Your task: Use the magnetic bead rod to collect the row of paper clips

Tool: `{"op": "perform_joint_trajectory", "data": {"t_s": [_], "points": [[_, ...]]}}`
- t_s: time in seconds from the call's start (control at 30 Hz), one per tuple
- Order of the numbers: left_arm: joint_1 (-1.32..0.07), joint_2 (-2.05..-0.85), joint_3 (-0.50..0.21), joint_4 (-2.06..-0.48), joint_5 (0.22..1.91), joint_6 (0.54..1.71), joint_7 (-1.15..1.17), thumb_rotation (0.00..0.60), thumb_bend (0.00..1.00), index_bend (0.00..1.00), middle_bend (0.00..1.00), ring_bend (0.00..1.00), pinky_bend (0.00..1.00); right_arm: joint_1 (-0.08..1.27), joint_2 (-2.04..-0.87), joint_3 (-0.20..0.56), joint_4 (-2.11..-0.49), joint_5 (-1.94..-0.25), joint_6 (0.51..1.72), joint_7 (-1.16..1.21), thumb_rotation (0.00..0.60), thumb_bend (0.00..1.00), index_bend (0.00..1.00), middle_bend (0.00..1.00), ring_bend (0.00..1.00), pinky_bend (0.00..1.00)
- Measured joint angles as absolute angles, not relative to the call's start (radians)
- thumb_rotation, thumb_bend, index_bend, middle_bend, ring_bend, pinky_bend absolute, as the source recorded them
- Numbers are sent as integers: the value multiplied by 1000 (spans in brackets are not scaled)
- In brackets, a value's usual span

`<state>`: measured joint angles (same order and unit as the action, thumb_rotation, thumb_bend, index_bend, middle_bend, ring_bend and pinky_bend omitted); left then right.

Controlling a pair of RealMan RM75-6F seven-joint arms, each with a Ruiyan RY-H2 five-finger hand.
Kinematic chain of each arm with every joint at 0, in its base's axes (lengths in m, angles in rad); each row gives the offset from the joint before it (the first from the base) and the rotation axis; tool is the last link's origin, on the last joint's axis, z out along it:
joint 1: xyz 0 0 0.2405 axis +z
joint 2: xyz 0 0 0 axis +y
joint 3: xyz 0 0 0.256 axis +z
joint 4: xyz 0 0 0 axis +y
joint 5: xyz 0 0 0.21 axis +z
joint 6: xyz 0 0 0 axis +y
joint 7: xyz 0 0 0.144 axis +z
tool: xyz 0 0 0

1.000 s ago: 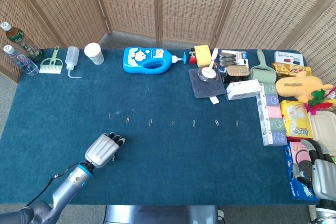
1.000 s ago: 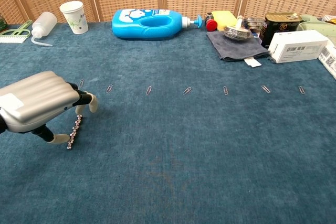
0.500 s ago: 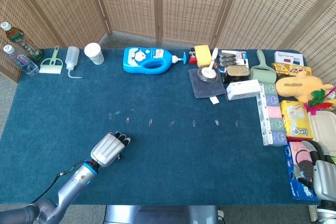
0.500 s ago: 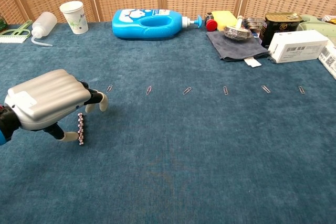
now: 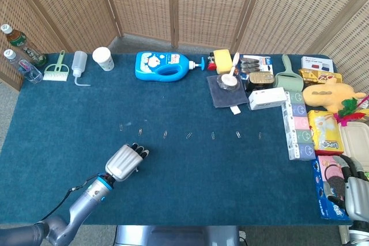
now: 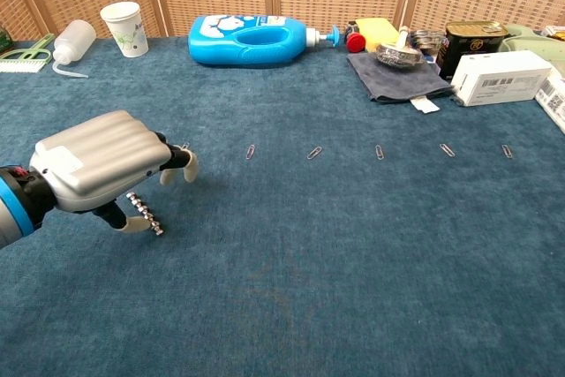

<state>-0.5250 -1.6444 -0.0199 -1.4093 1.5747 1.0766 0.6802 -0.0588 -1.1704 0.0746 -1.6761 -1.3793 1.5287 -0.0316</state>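
The magnetic bead rod (image 6: 145,213), lying on the table against your left thumb (image 6: 101,170), looks light and loosely jointed, so grip gently.

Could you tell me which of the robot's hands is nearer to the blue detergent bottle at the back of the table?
Left. The left hand, touching the magnetic bead rod, is mid-table in front of the blue detergent bottle. The right hand sits at the table's far right near corner, much farther away.

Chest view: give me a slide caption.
Left hand nudges the magnetic bead rod near the row of paper clips.
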Motion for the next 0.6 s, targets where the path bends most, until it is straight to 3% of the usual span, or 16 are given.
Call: {"op": "perform_joint_trajectory", "data": {"t_s": [0.6], "points": [[-552,-1671,-34,-1405,1531,1058,691,600,137,329,456,442,758,-60,-1175,75,-1675,-1375,1525,-34,600,394,184,176,90,356]]}}
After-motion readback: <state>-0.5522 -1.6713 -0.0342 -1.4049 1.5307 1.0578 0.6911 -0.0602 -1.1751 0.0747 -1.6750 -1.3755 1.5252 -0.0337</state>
